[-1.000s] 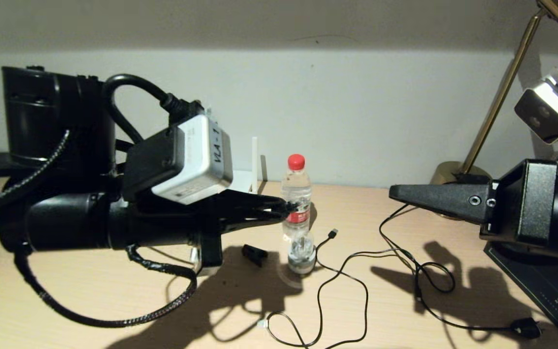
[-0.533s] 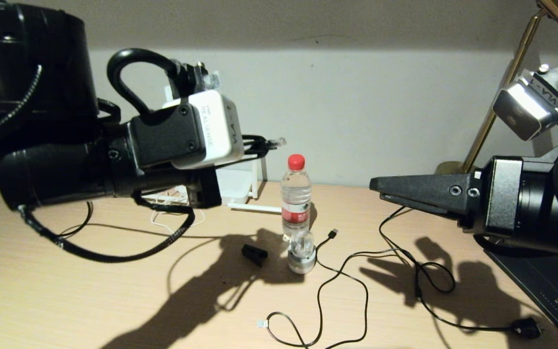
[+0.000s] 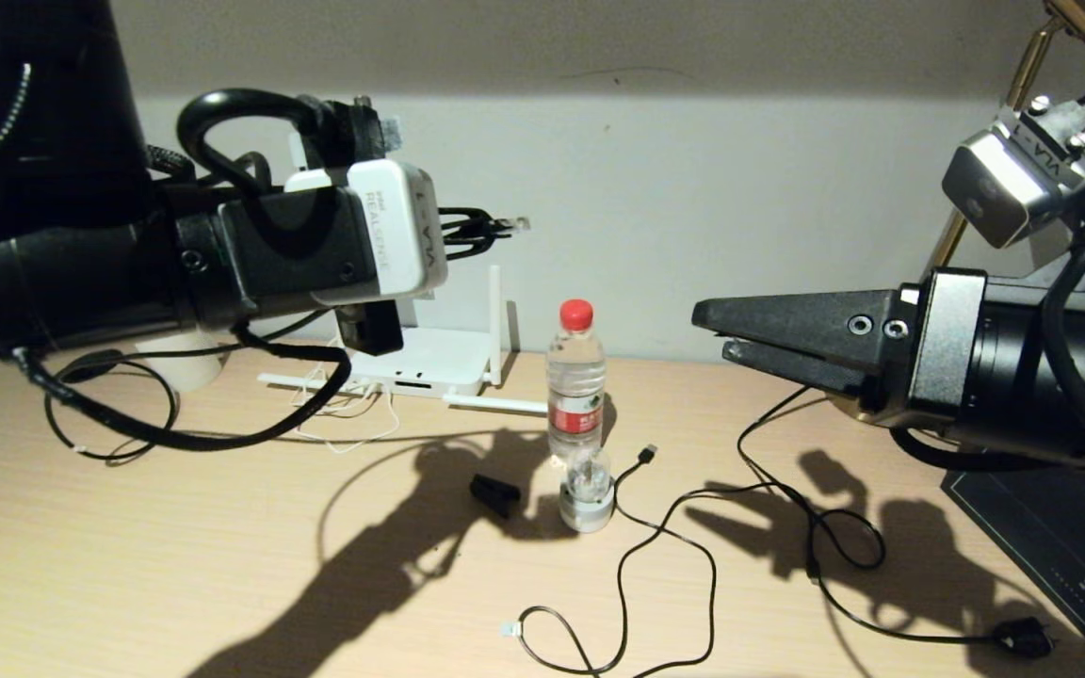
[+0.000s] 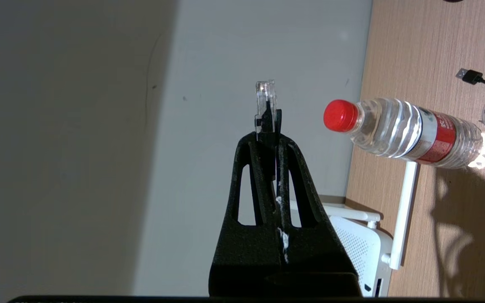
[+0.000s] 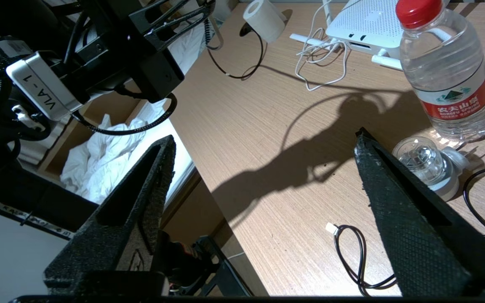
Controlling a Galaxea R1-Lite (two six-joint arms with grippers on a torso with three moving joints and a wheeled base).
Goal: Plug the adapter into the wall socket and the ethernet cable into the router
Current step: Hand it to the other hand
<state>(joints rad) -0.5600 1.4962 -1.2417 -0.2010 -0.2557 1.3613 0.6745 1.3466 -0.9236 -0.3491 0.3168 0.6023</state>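
My left gripper (image 3: 478, 232) hangs high above the router, shut on the ethernet cable's plug (image 4: 265, 96), whose clear tip (image 3: 510, 224) pokes out past the fingertips toward the bottle. The router (image 3: 431, 362) is a flat white box with stick antennas, lying against the back wall; dark ports (image 5: 358, 45) line its front edge. A thin white cord (image 3: 347, 426) lies tangled in front of it, but the adapter's cube is hidden. No wall socket is in view. My right gripper (image 3: 712, 332) hovers open at the right, nothing between its fingers (image 5: 398, 202).
A water bottle with a red cap (image 3: 576, 377) stands mid-table, a small glass-topped metal piece (image 3: 587, 492) and a black clip (image 3: 493, 493) before it. A white-tipped USB cable (image 3: 510, 628) and a black lamp cord with plug (image 3: 1023, 637) sprawl at front right. Brass lamp (image 3: 971, 193) at back right; paper roll (image 5: 263, 19).
My left arm rose and drew back left with the ethernet plug, from bottle-label height to above the router, uncovering the router. My right gripper slid left and slightly up.
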